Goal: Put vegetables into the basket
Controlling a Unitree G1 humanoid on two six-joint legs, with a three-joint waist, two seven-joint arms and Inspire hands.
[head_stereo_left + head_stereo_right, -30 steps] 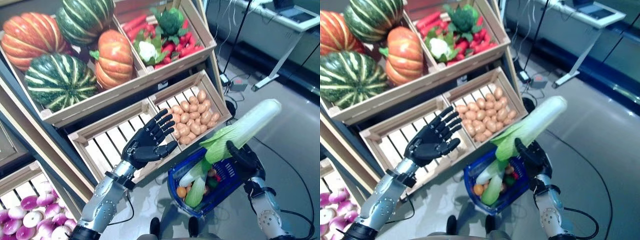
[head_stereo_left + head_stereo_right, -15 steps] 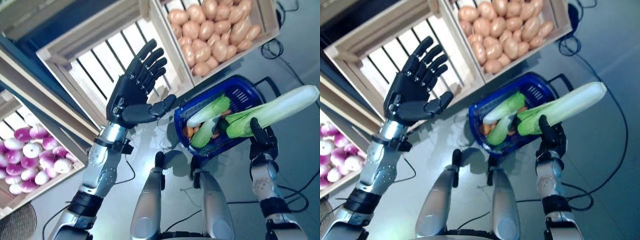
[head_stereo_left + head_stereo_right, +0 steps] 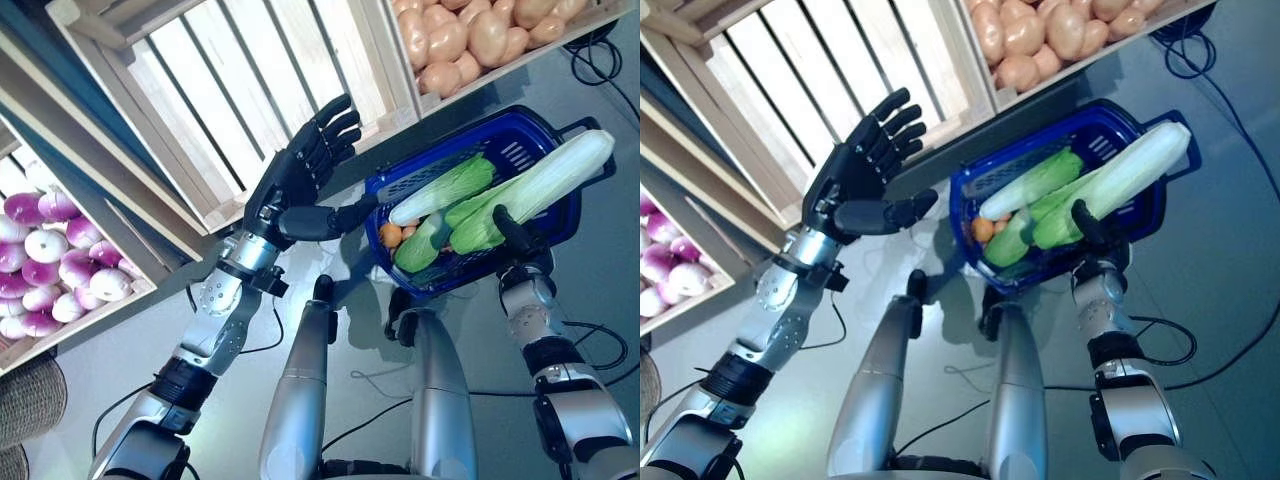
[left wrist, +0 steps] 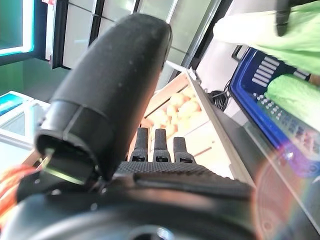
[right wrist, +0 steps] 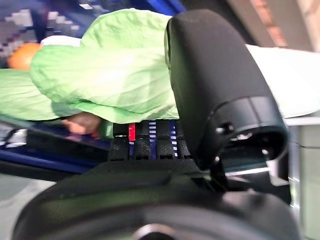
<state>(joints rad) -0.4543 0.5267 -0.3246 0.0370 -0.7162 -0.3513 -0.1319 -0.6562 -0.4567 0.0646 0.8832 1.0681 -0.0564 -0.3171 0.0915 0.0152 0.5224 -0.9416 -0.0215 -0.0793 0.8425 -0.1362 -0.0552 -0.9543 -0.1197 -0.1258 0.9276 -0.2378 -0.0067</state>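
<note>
The blue plastic basket (image 3: 515, 152) stands on the grey floor in front of the wooden stand. My right hand (image 3: 515, 240) is shut on a long pale-green cabbage (image 3: 545, 185) and holds it slanted across the basket, just above the rim. The right wrist view shows the thumb (image 5: 215, 85) over its leaves (image 5: 115, 85). In the basket lie another long green and white vegetable (image 3: 445, 190), a green one (image 3: 420, 245) and a small orange round one (image 3: 391, 235). My left hand (image 3: 290, 185) is open and empty, raised to the left of the basket.
The wooden stand's slatted crate (image 3: 230, 90) is right behind my left hand and the basket. A wicker basket (image 3: 30, 420) stands at the lower left. Black cables (image 3: 600, 60) lie on the floor past the blue basket.
The camera has tilted down. My right hand has brought the cabbage down and leftwards, from beside the basket to across its top. My left hand stays open and raised.
</note>
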